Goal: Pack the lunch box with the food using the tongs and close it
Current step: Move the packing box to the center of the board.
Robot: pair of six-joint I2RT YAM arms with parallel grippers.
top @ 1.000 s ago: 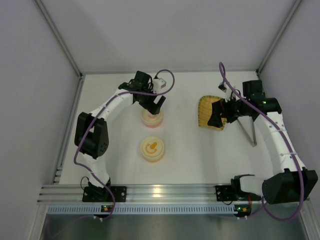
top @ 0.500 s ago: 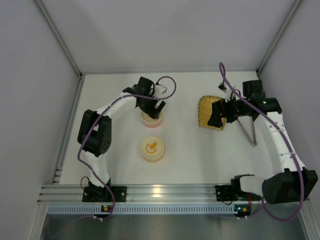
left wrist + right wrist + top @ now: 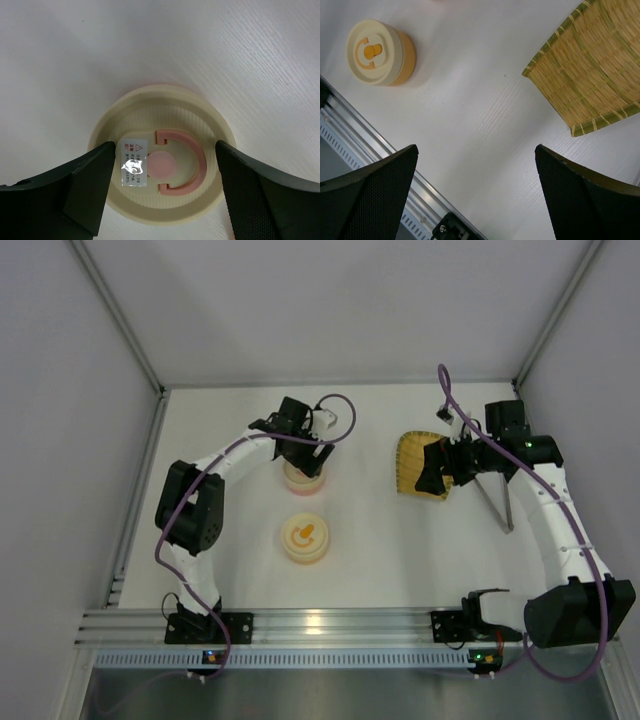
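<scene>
Over the far cream-lidded pink box point(image 3: 150, 112), left jaws hang wide apart, flanking it from above; whether they touch it I cannot tell. Opening looks like the step in hand: next they must close on its rim and lift squarely. Right jaws gape fully, empty, beside the tray point(image 3: 590, 65). Tongs point(image 3: 497, 502) lie untouched on the tabletop point(image 3: 400, 570) right of it. The orange box point(image 3: 305, 538) sits shut, nearer. No food shows.

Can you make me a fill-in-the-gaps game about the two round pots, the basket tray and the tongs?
The left gripper has its open jaws either side of a round cream lid with a ___ ring on it.
The other round cream pot, nearer the arm bases, has an ___ mark on top.
The slim grey metal tongs lie to the ___ of the yellow woven tray.
The right gripper holds ___.
Missing words: pink; orange; right; nothing.
</scene>
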